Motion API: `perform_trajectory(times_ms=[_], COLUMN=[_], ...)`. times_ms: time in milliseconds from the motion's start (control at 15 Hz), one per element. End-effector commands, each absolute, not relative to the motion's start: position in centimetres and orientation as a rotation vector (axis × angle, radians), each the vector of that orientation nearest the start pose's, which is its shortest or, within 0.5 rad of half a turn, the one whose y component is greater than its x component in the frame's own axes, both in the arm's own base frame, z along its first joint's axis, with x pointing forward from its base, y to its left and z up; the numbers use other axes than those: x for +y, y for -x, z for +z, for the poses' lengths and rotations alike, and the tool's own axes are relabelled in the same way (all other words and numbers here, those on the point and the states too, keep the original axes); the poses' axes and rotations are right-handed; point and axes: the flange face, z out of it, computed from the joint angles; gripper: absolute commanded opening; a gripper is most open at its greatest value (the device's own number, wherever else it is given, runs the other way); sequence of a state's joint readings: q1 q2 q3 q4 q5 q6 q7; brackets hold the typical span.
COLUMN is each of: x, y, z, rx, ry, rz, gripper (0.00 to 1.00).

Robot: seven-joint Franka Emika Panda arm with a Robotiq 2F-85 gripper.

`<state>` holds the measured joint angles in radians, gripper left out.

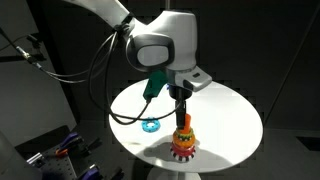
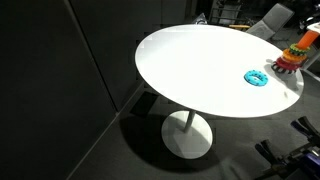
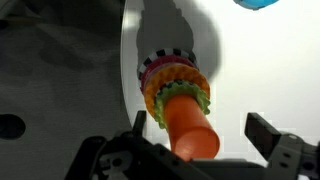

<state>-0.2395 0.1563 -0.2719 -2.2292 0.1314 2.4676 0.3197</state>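
A toy ring stacker (image 1: 184,140) with an orange peg and several toothed rings stands on the round white table (image 1: 230,110); it also shows at the right edge as the ring stacker (image 2: 293,55). My gripper (image 1: 182,112) hangs around the peg's top. In the wrist view the orange peg (image 3: 187,125) rises between my spread fingers, the gripper (image 3: 200,130) open around it without touching. A blue toothed ring (image 1: 152,126) lies flat on the table beside the stacker, seen also as the blue ring (image 2: 257,78) and at the top edge as the blue ring (image 3: 258,4).
The white table (image 2: 190,70) stands on a single pedestal foot (image 2: 187,135) over a dark floor. Dark curtains surround the scene. Coloured items and cables lie low by the table's edge (image 1: 60,150). Chairs (image 2: 270,18) stand behind the table.
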Motion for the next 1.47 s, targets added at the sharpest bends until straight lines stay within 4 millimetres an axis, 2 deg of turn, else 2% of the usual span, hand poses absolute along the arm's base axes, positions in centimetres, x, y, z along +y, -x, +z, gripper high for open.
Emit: perform_trajectory(times_ms=[0, 67, 133, 400, 600, 1400], x=[-28.0, -28.1, -28.2, -28.0, -27.3, -23.4], y=[-48.8, -48.9, -49.0, -49.0, -49.0, -50.0], z=[31.4, 31.4, 31.3, 31.2, 31.2, 31.3], rx=[1.413, 1.419, 1.42, 1.409, 1.38, 1.244], ry=[2.789, 2.791, 2.795, 2.809, 2.83, 2.885], rz=[-0.177, -0.188, -0.199, -0.228, -0.224, -0.201], gripper=[1.0, 0.75, 0.75, 0.4, 0.19, 0.19])
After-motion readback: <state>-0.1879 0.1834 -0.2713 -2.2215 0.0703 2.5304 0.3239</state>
